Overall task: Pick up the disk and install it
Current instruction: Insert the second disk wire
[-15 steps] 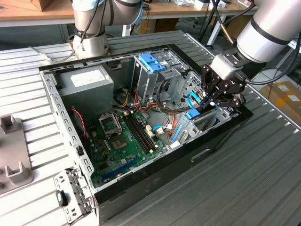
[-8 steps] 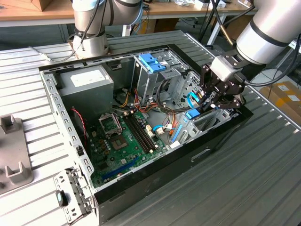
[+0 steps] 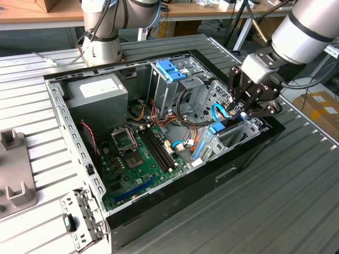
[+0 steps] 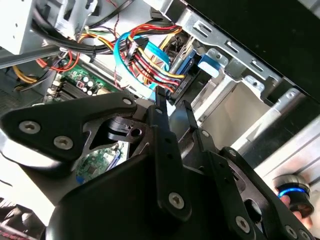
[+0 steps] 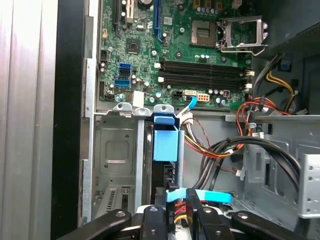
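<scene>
Exterior view first: the gripper hangs over the drive cage at that view's right side of the open computer case. The disk is already standing on its edge down in that cage, blue rail end up, near the motherboard. In the first wrist view, the disk sits in a narrow slot with the fingers close together right over its far end, beside a flat blue cable. I think they pinch nothing now, and they stay thin like this to fit between the metal walls and wires.
</scene>
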Tool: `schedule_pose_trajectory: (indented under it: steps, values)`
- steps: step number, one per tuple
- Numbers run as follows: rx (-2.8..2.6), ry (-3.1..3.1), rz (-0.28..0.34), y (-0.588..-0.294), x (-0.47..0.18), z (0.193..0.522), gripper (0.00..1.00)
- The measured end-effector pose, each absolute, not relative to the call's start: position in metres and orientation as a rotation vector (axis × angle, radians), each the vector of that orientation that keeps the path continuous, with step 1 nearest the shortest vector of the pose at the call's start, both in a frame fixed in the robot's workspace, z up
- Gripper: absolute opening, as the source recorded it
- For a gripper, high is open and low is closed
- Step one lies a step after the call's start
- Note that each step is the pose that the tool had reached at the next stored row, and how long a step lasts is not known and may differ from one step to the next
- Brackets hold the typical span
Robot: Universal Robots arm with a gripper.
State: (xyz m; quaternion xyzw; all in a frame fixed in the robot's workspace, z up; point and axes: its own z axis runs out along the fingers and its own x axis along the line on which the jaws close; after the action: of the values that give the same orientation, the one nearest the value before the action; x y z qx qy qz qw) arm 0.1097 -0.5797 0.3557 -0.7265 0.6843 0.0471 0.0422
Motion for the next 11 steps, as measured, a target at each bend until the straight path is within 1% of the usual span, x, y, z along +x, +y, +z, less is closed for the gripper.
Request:
schedule_pose_trajectory:
  steps: [6,7,8,10,11]
  values:
    - [-2.217,2.088,0.155,-0.58,0.11,0.36,0.3]
    - [-2.212,2.083,0.17,-0.58,0.111,0.36,0.22]
    - [-2.209,2.081,0.179,-0.58,0.113,0.359,0.22]
    - [-2.208,2.082,0.198,-0.58,0.119,0.359,0.1]
    - [-2.209,2.082,0.203,-0.58,0.122,0.359,0.1]
